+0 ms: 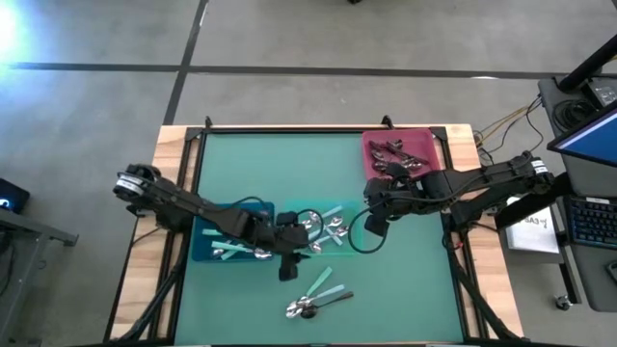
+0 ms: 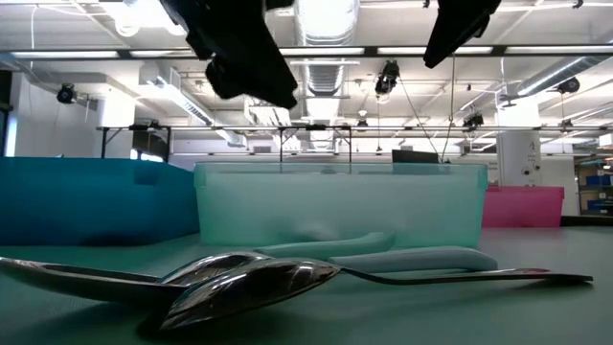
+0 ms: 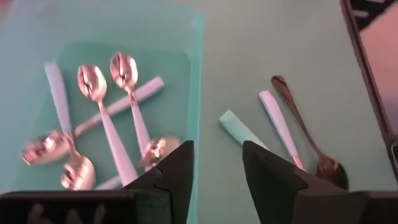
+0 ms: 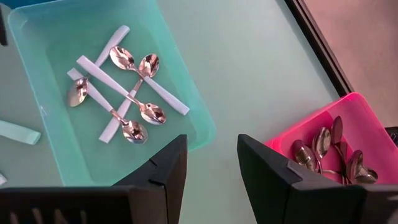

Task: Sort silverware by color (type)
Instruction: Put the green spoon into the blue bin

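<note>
1. High view: the left gripper (image 1: 287, 258) hangs over the green table (image 1: 405, 280), at the 6 o'clock edge of the teal bin (image 1: 339, 208). The right gripper (image 1: 372, 224) is at 3 o'clock of this bin, near its rim. The blue bin (image 1: 201, 253) at 9 o'clock holds teal-handled spoons (image 1: 231, 251). The pink bin (image 1: 424, 145) at 1 o'clock holds dark spoons (image 1: 390, 159). Loose spoons (image 1: 316, 297) lie on the table at 6 o'clock from the teal bin.

2. Low view: three shiny spoons (image 2: 239, 278) lie in front on the table, bowls touching. Behind them stand the blue bin (image 2: 86, 196), the teal bin (image 2: 335, 206) and the pink bin (image 2: 522, 206). Both arms come from above; their fingers are seen here.

3. Left wrist view: the left fingers (image 3: 177, 171) are open and empty, with a clear gap. The teal bin (image 3: 198, 74) holds several teal-handled spoons (image 3: 99, 118). Outside it, on the table, lie a teal handle (image 3: 239, 129), one more teal-handled spoon (image 3: 280, 127) and a dark spoon (image 3: 308, 137).

4. Right wrist view: the right fingers (image 4: 165, 174) are also open and hold nothing. The teal bin (image 4: 186, 93) has five crossed spoons (image 4: 127, 87). The pink bin (image 4: 348, 109) holds dark spoons (image 4: 326, 152).
</note>
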You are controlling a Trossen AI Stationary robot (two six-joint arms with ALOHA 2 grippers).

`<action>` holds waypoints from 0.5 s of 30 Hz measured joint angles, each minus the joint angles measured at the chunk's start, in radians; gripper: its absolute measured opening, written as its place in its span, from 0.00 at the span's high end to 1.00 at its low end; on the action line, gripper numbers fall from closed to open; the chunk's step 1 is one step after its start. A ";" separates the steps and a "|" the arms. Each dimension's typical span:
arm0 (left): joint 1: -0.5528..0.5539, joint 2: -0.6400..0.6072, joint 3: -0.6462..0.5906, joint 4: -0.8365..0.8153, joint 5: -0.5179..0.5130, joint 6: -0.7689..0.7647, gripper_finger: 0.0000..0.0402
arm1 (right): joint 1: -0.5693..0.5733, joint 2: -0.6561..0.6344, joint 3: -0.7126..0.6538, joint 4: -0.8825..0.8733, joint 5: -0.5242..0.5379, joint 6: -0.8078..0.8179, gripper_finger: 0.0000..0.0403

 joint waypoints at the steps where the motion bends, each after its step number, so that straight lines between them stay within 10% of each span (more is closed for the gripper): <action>1: -0.004 0.009 0.000 0.002 -0.001 -0.035 0.69 | 0.000 0.000 0.000 0.000 0.000 0.000 0.67; 15: -0.101 0.143 0.000 0.096 -0.024 -0.329 0.69 | 0.000 0.000 0.000 0.001 0.000 0.000 0.67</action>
